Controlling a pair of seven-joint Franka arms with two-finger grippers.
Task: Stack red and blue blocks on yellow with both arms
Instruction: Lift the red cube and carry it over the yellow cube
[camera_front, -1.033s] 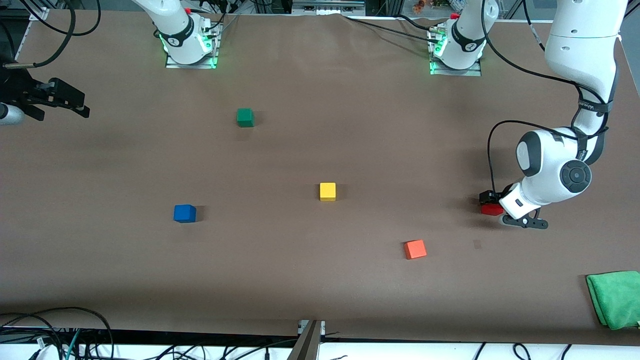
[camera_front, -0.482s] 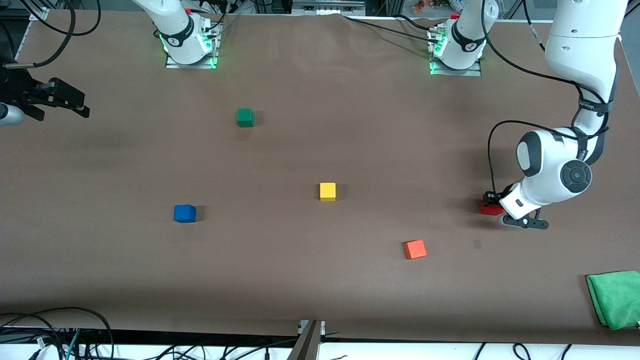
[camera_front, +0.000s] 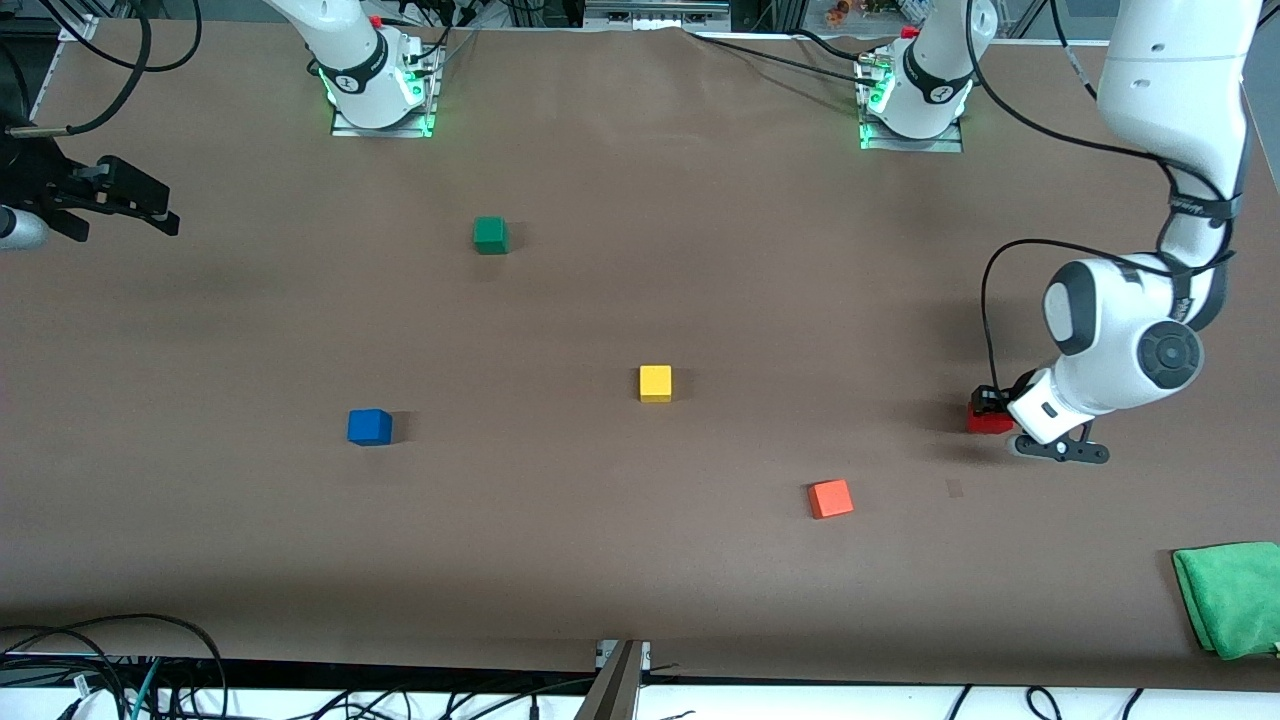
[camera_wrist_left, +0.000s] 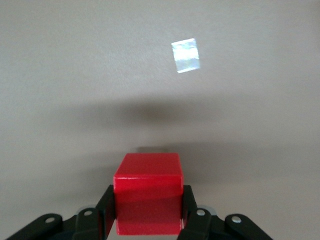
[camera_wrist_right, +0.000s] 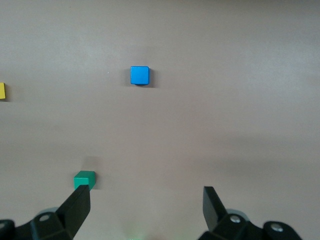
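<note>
The left gripper (camera_wrist_left: 146, 220) clamped the red block (camera_wrist_left: 147, 192), seemingly just off the table (camera_front: 640, 560); the right gripper (camera_wrist_right: 145, 210) waited, jaws wide, empty.

Both arms are glossy white with dark grey joint caps and black bands. A thin black cable loops beside the left arm (camera_front: 1130, 340) toward its wrist. Green lights glow at both bases. Each gripper is matte black, with silver screws near the fingers (camera_wrist_left: 192, 215).
</note>
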